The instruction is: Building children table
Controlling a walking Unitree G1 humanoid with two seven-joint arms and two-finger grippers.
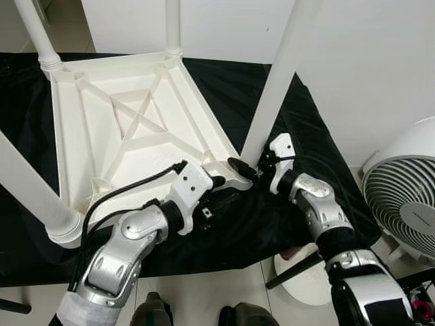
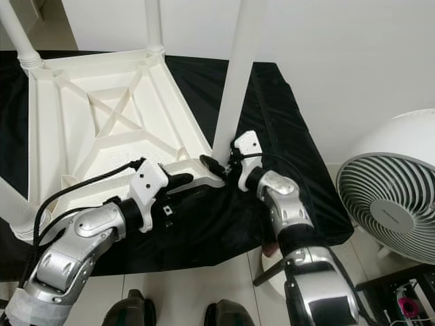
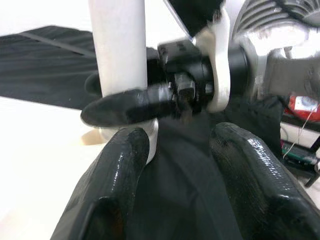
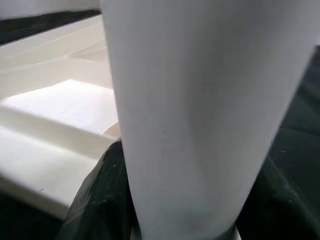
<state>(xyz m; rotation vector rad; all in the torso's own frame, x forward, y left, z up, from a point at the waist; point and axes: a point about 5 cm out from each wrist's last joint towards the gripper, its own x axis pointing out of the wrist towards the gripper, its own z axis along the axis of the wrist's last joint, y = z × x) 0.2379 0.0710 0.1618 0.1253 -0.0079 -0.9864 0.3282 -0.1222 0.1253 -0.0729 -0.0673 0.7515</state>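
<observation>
A white children's table [image 1: 75,129] lies upside down on a black cloth [image 1: 309,129], its legs pointing up. The near right leg [image 1: 272,95] stands in the corner socket closest to me. My right gripper [image 1: 246,170] is shut on the base of this leg [image 4: 200,110]; one finger [image 4: 100,200] presses against its side. My left gripper [image 1: 219,185] moves open at the table's near edge, just left of that corner. Its two fingers [image 3: 115,170] are spread over the cloth, pointing at the leg [image 3: 120,50] and the right gripper.
Three other legs [image 1: 37,197] stand in the remaining corners. A white fan [image 1: 404,197] sits on the floor at the right, close to my right arm. A white wall rises behind the table. A round white object [image 1: 306,275] lies under the cloth's front edge.
</observation>
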